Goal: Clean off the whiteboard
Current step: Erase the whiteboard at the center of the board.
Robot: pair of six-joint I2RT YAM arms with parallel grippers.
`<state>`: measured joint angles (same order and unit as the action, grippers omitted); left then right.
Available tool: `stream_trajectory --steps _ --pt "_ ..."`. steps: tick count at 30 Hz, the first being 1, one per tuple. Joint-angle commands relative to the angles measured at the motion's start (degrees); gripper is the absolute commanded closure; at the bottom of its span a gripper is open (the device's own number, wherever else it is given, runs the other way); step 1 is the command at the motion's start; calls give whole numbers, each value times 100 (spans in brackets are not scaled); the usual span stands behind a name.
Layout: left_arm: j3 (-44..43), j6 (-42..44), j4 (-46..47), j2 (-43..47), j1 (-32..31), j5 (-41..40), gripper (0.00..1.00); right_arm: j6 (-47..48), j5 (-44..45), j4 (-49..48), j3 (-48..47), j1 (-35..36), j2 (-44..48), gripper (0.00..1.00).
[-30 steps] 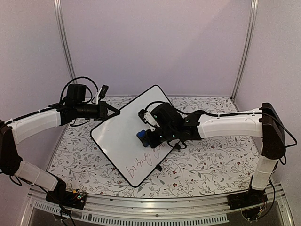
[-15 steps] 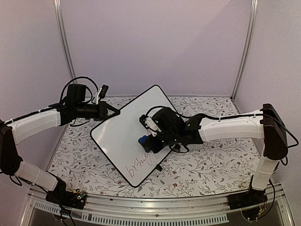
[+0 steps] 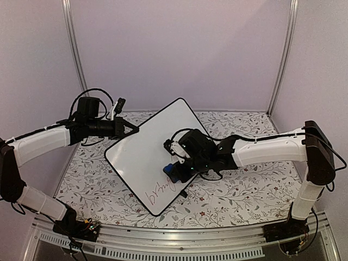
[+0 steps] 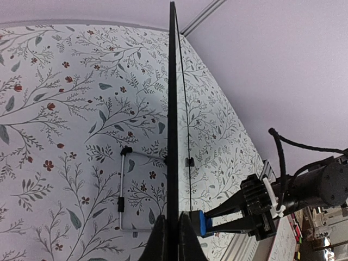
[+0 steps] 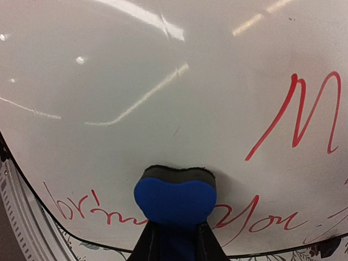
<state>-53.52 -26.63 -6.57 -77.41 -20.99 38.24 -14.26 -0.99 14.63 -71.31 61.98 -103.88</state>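
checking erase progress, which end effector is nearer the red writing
Right. The right end effector holds the blue eraser at the red writing; the left end effector grips the whiteboard's far edge, away from it.

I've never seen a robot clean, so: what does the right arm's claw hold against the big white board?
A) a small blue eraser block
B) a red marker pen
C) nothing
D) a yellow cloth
A: the right gripper is shut on a small blue eraser block, its dark face against the white rectangular whiteboard beside red handwriting.
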Motion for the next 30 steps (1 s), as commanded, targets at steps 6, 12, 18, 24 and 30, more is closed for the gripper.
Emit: stream_trajectory --steps 6,12,18,24,30 --pt "-18 171 -120 -99 -74 -5 100 -112 -19 790 228 36 -4 97" --pt "-18 174 -123 -99 -73 -10 100 -54 160 1000 21 43 146 96" --pt "-19 163 -121 -114 -72 8 100 174 858 1144 -502 9 742 96" --pt "-20 163 -122 -106 -72 5 100 484 1071 1148 -1052 -486 779 96" --pt "-23 174 -124 -84 -78 -9 100 765 940 1015 -1689 -599 248 96"
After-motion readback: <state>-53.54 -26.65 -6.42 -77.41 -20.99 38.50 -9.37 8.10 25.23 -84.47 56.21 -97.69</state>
